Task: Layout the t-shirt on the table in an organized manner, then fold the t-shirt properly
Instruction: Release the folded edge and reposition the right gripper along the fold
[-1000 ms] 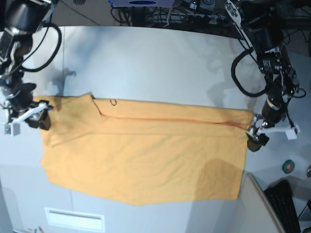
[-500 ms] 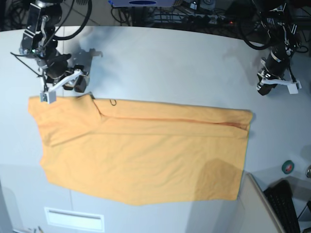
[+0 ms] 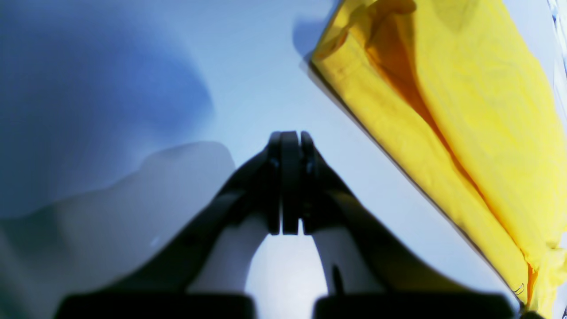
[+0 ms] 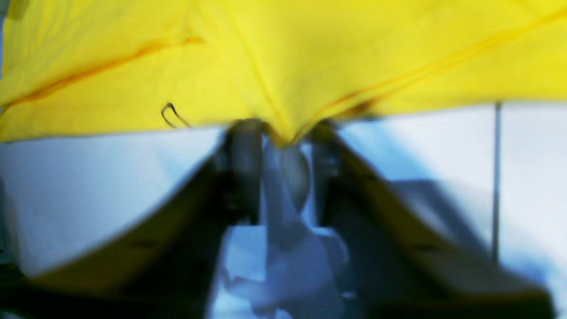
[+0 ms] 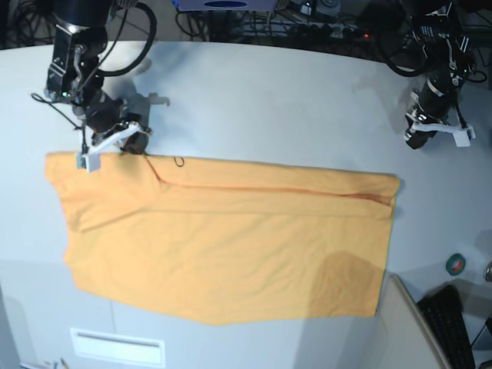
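So the t-shirt (image 5: 231,246) is lying spread out flat on the bench (image 5: 269,100), folded lengthwise with a crease running across it. The right gripper (image 5: 131,142) is sitting at the shirt's top edge near the neckline, and in the wrist view its fingers (image 4: 241,164) are pinching down around a little peak of the orange cloth. The left gripper (image 5: 419,138) is hanging over bare bench, well apart from the shirt, fingers (image 3: 290,177) pressed fully together and gripping nothing.
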`<state>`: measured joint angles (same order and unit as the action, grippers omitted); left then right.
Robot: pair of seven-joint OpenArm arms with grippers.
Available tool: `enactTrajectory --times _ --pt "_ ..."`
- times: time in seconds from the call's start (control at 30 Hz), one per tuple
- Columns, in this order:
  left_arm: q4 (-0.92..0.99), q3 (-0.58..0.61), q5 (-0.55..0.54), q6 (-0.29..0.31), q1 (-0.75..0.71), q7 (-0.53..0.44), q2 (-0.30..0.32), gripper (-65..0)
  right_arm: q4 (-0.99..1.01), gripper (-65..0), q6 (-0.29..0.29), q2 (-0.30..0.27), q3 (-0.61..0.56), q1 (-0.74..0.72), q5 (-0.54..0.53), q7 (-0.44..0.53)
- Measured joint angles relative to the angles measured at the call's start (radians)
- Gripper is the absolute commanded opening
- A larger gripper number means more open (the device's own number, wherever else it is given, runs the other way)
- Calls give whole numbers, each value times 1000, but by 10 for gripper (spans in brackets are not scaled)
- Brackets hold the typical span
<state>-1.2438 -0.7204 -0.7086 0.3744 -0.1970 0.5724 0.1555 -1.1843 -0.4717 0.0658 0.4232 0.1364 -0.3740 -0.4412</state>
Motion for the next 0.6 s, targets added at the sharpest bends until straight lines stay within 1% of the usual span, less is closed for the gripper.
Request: enactTrajectory --times 0.03,0.07,0.27,0.5,0.6 --pt "0 0 0 0 0 0 0 -650 0 -650 0 0 0 13 -9 4" --pt "0 0 0 0 0 0 0 -650 0 -650 -10 0 0 24 -15 9" --pt "0 0 0 0 1 0 0 -650 3 -650 -12 -3 -1 16 -13 -2" --pt "0 0 0 0 4 0 0 -650 14 -650 1 -10 -2 -39 16 -26" --pt "0 1 0 0 3 0 0 -650 17 -650 10 -22 -3 -64 32 -38"
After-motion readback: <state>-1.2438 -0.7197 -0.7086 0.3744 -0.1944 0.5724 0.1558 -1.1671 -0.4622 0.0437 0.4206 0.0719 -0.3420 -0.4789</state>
